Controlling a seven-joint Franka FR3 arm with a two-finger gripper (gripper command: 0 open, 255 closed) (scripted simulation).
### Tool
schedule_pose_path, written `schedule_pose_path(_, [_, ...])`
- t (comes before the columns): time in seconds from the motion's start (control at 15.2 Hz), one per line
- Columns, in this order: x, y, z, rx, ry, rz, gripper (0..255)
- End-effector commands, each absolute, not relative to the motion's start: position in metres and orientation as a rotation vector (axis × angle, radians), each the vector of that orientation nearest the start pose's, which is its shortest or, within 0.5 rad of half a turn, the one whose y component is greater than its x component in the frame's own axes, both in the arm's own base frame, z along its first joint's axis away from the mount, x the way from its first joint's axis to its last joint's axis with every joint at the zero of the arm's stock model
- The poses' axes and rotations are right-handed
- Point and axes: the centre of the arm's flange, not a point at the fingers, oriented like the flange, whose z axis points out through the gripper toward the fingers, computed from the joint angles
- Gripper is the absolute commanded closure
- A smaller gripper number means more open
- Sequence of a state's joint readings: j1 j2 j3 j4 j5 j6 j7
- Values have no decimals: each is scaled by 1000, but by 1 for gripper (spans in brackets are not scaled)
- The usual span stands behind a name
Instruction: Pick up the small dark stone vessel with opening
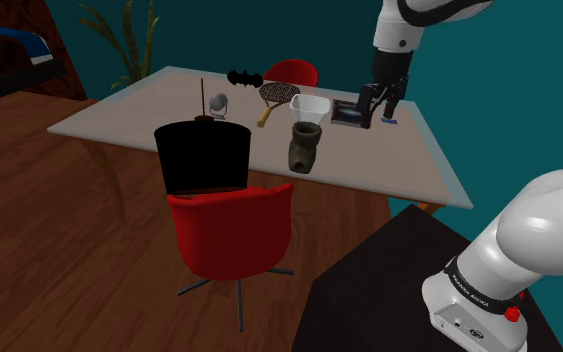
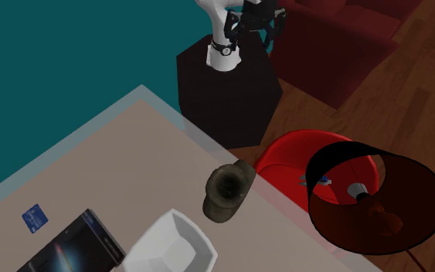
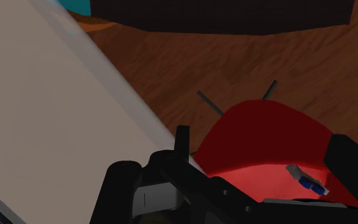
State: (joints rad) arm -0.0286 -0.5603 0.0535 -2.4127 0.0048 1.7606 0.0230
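Note:
The small dark stone vessel (image 1: 304,146) stands on the pale table (image 1: 119,125) near its front edge, with its round opening (image 2: 227,185) facing up. My gripper (image 1: 381,101) hangs open high up in front of my base, to the right of the vessel and nearer the base than it. Nothing is between its fingers. In the second exterior view the gripper (image 2: 254,29) is at the top edge, high above the vessel (image 2: 227,195). In the wrist view the gripper (image 3: 238,191) looks past the table edge (image 3: 126,95) at a red chair (image 3: 266,146).
A white bowl (image 1: 310,104) sits just behind the vessel. A black-shaded lamp (image 1: 202,156), a racket (image 1: 275,96), a black bat shape (image 1: 244,77) and a small grey object (image 1: 219,103) stand to the left. A blue card (image 2: 34,218) lies by the book. A red chair (image 1: 234,228) stands in front.

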Motion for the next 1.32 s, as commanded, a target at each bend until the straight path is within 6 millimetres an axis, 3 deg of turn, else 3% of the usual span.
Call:
schedule_pose_path(0.0, [394, 8, 488, -3171, 22, 126, 0])
schedule_pose_path(1.25, [597, -22, 372, -3233, 109, -35, 0])
